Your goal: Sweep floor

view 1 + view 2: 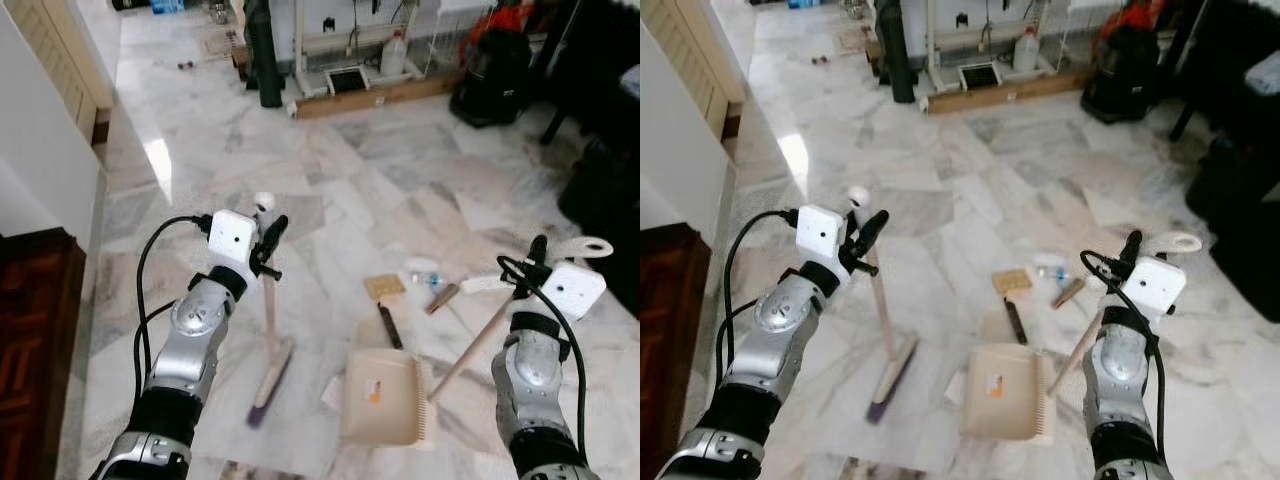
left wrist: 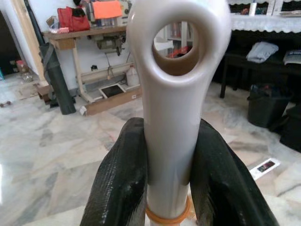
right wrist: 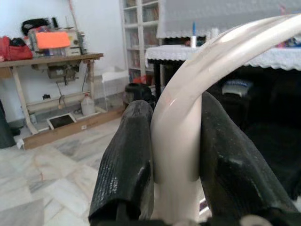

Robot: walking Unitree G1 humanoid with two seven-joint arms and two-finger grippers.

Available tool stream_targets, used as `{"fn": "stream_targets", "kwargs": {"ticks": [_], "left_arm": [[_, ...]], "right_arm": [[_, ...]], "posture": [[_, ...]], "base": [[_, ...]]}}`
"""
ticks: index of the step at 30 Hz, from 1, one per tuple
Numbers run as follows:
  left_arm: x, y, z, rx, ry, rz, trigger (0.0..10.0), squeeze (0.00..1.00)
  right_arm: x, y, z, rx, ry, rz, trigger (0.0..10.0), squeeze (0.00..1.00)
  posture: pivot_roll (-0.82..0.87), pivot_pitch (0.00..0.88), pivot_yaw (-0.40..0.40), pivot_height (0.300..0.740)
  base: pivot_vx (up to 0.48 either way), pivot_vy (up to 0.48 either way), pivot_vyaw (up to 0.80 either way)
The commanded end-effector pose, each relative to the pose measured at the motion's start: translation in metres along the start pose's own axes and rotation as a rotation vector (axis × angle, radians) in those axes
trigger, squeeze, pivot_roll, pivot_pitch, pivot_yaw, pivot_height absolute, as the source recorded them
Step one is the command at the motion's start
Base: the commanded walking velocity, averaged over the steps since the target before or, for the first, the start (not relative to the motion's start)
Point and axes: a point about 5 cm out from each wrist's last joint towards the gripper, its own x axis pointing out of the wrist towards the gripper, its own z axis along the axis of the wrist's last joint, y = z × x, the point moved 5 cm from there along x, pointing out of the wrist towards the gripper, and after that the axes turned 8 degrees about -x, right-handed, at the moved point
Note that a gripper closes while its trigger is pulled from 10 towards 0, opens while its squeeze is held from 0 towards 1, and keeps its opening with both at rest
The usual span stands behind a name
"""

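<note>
My left gripper [image 1: 268,238] is clamped on the looped top of the broom [image 1: 270,350], whose handle drops nearly upright to bristles resting on the marble floor [image 1: 330,180] just left of the dustpan [image 1: 382,397]. My right gripper [image 1: 530,265] is closed on the looped end of the dustpan's long handle [image 1: 480,340], which slants down and left to the pan. The pan is empty, with just an orange sticker on it, while the litter [image 1: 415,280] lies just beyond it, ahead and right of the bristles, so I judge the broom must reach past it and draw back.
</note>
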Motion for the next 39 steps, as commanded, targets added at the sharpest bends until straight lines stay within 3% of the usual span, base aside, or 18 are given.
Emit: {"fn": "stream_targets", "kwargs": {"ticks": [1, 16, 31, 39], "left_arm": [[0.001, 0.005, 0.011, 0.025, -0.036, 0.006, 10.0, 0.00], [-0.002, 0.006, 0.009, 0.027, -0.032, 0.006, 10.0, 0.00], [-0.009, 0.007, 0.009, 0.036, -0.016, -0.007, 10.0, 0.00], [-0.014, 0.008, 0.008, 0.041, -0.005, -0.008, 10.0, 0.00]], "right_arm": [[0.000, 0.003, 0.006, 0.018, -0.028, 0.002, 10.0, 0.00], [-0.009, 0.000, -0.008, -0.011, 0.009, 0.009, 10.0, 0.00], [-0.022, 0.002, -0.024, -0.133, 0.026, 0.081, 10.0, 0.00], [-0.018, -0.001, -0.019, -0.160, -0.007, 0.076, 10.0, 0.00]], "posture": [[0.15, 0.102, 0.001, 0.740], [0.16, 0.111, 0.006, 0.740], [0.18, 0.152, 0.026, 0.740], [0.19, 0.174, 0.031, 0.740]], "base": [[0.000, 0.000, 0.00], [0.000, 0.000, 0.00], [0.000, 0.000, 0.00], [0.000, 0.000, 0.00]]}}
